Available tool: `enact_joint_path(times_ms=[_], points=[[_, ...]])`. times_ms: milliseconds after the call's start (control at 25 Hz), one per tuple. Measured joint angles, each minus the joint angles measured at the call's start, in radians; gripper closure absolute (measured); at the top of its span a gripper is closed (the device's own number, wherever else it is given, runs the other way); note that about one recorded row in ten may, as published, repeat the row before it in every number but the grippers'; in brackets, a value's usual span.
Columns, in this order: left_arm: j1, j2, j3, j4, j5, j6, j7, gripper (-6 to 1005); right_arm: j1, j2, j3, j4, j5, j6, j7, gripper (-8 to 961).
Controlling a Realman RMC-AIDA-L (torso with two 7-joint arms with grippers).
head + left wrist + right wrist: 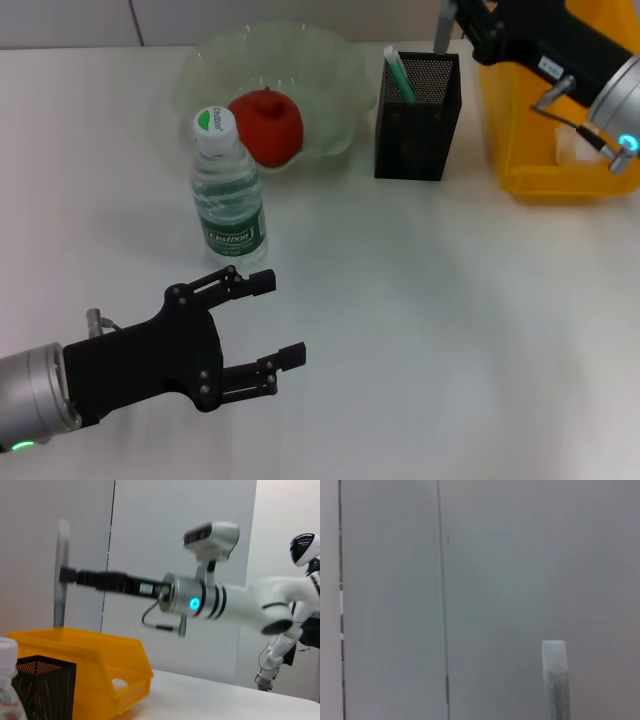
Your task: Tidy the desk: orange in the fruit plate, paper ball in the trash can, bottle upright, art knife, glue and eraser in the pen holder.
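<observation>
**A:** Where are the grippers?

**B:** The left gripper (268,318) hovers low over the near left of the desk (430,330), its fingers spread wide with nothing between them; the right gripper (462,20) is up at the far right, above the pen holder (417,118), clamped on a thin grey strip-like thing (61,575) that stands upright, which I cannot identify.

**A:** And around them?

**B:** Just beyond the left gripper the bottle (228,192) stands upright with its cap on; behind it the orange (267,126) lies in the fruit plate (330,70); right of the plate stands the pen holder, a green-and-white stick (399,76) leaning inside; the trash can (560,130) sits at the far right, beneath the right arm, with something white inside (572,150).
</observation>
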Motion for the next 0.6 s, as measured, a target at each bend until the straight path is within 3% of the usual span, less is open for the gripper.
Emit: enact_joint_path(times_ms=[80,200,600], points=[[0.0,0.0,0.0,0.0,0.0,0.0,0.0,183,0.071,0.0,0.031,0.166,0.041,-0.034,-0.081,819],[0.0,0.001,0.0,0.0,0.0,0.0,0.0,183,0.123,0.0,0.046,0.257,0.044,-0.036,-0.106,820],[-0.002,0.002,0.0,0.0,0.0,0.005,0.0,184,0.108,0.008,0.052,0.296,0.049,-0.075,-0.17,786]])
